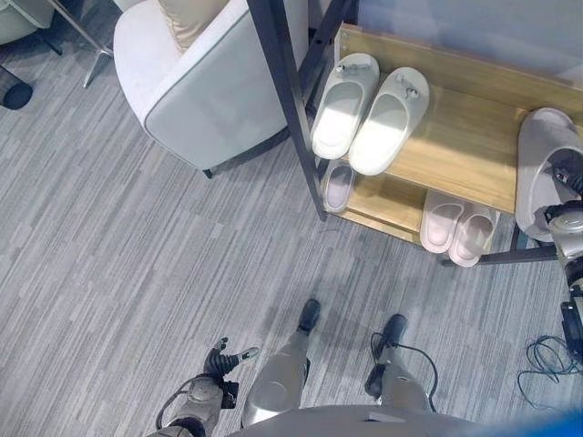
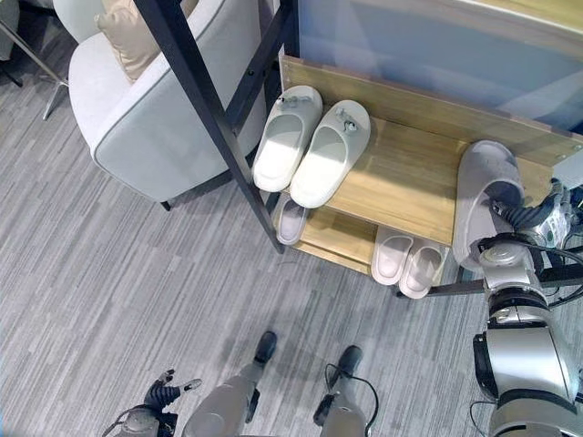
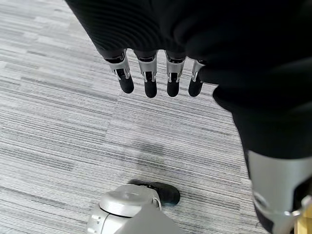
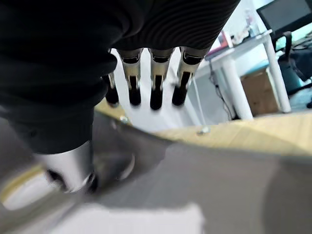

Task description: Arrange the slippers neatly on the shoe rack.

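Placement of grey felt slipper (image 2: 481, 196) on wooden shoe rack (image 2: 401, 173).
Right robot hand (image 2: 528, 215) is closing at its heel on the upper shelf; next, judged: align, release. Left robot hand (image 1: 226, 357) relaxed, idle.

We cannot tell whether the right hand (image 2: 531, 215) grips the grey slipper (image 2: 480, 196): its fingers lie behind the slipper's heel, and up close the slipper (image 4: 204, 185) is a blur. In the left eye view the frame's right edge cuts that slipper. On the lower shelf (image 2: 339, 237), one small slipper (image 2: 291, 220) is half hidden under the upper shelf (image 2: 410, 177). The armchair (image 1: 196, 77) runs off the top edge.
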